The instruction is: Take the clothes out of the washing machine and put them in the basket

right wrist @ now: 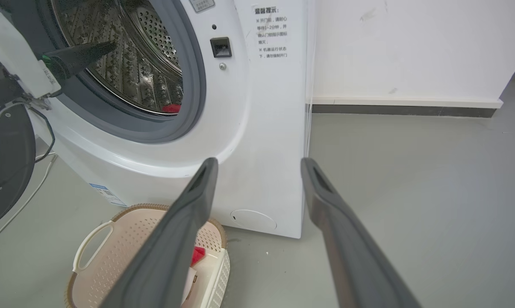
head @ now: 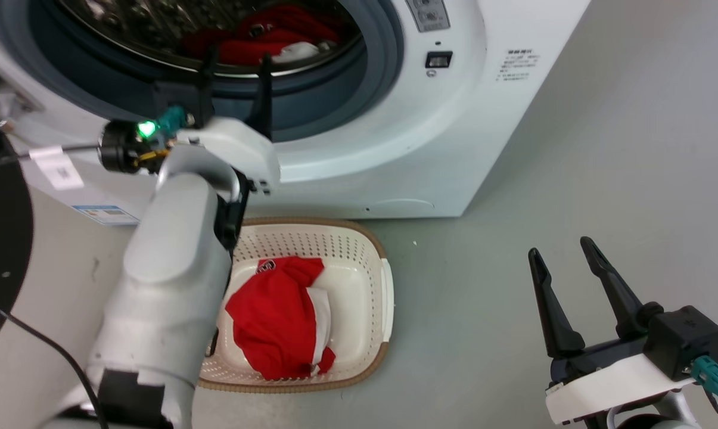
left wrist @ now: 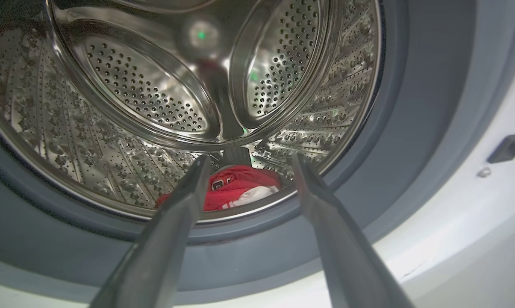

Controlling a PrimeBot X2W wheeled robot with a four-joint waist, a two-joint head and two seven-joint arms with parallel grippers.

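The white washing machine (head: 454, 137) stands with its drum open. Red and white clothes (head: 269, 39) lie at the bottom of the steel drum (left wrist: 125, 107), seen also as a red heap (left wrist: 236, 186) in the left wrist view. My left gripper (head: 236, 62) is open at the grey door seal, its fingers pointing into the drum, nothing between them. A red garment with a round badge (head: 278, 316) lies in the cream basket (head: 370, 256) on the floor below the door. My right gripper (head: 564, 253) hangs open and empty over the floor to the right.
The dark round door (right wrist: 5, 162) hangs open at the left of the machine, with a cable (right wrist: 22, 205) on the floor beneath. Grey floor (head: 573, 179) stretches right of the washer to a white wall (right wrist: 411, 47).
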